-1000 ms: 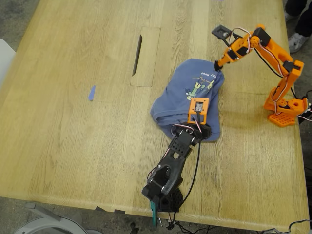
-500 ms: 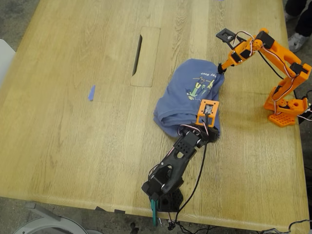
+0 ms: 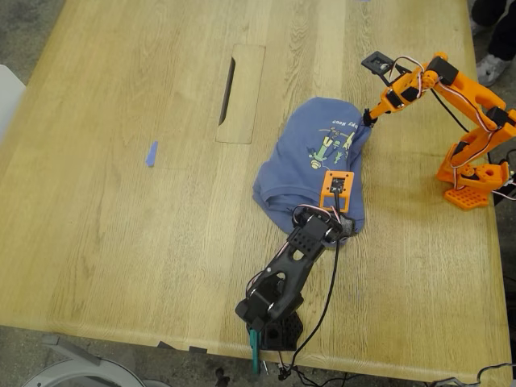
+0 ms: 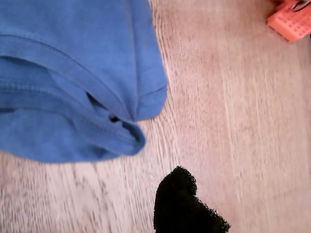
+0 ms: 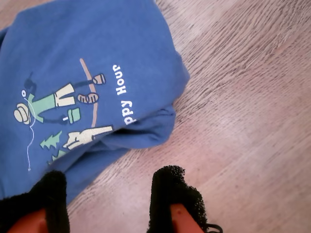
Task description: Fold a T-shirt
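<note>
The slate-blue T-shirt (image 3: 310, 165) lies bunched and partly folded on the wooden table, right of centre in the exterior view, with its cartoon print (image 5: 58, 111) facing up. My first gripper (image 3: 345, 227), on the black arm, hovers at the shirt's near hem corner (image 4: 141, 104). Only one black foam fingertip (image 4: 177, 189) shows, over bare wood and apart from the cloth. My second gripper (image 3: 367, 119), on the orange arm, is at the shirt's far right edge in the exterior view. It is open (image 5: 109, 187), with one pad (image 5: 48, 194) over the cloth and the other over wood.
A small blue tape strip (image 3: 151, 153) lies toward the exterior view's left. An inlaid panel with a slot (image 3: 240, 93) sits behind the shirt. The orange arm's base (image 3: 472, 181) stands at the exterior view's right edge, the black arm's base (image 3: 270, 322) at the near edge. A person's shoe (image 3: 490, 68) shows at the upper right.
The black arm's gripper shifted toward the exterior view's right and the shirt's near part moved slightly with it. The orange arm's gripper drew back a little to the right, still at the shirt's edge.
</note>
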Controlling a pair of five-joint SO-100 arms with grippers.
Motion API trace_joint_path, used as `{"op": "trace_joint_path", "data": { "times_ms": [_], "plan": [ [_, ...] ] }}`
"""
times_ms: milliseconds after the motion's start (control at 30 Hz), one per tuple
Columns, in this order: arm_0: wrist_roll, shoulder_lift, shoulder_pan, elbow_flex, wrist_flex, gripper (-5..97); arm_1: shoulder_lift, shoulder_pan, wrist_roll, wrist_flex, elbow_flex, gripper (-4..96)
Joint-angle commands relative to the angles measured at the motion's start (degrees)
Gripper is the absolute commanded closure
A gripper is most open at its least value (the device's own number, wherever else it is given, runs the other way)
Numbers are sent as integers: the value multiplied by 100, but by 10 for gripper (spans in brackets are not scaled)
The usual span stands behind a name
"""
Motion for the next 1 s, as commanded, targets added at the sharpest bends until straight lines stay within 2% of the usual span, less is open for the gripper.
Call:
{"op": "trace_joint_path", "data": {
  "times_ms": [0, 100, 200, 267, 300, 400, 533, 800, 967],
  "plan": [
    [308, -185, -308, -9, -668, 366, 167, 9, 0, -404, 53, 632],
    [563, -633, -659, 88, -1635, 423, 26, -114, -35, -861, 229, 651],
    [668, -1072, -967, 79, -2417, 561, -79, -396, -62, -1521, 510, 725],
    [439, -1380, -1160, 79, -2953, 692, -220, -606, -26, -1942, 615, 856],
    [343, -1521, -1248, 62, -3173, 758, -316, -712, -9, -2118, 642, 883],
    [0, -1969, -1547, -79, -3665, 916, -536, -967, 18, -2672, 861, 885],
    [-53, -2575, -1881, -378, -4157, 918, -844, -1283, 44, -3445, 1178, 890],
    [123, -3929, -2435, -1494, -4948, 918, -1406, -1758, 88, -4368, 1494, 914],
    [132, -4588, -2531, -1863, -5194, 918, -1415, -1705, 176, -5212, 2443, 914]
  ]
}}
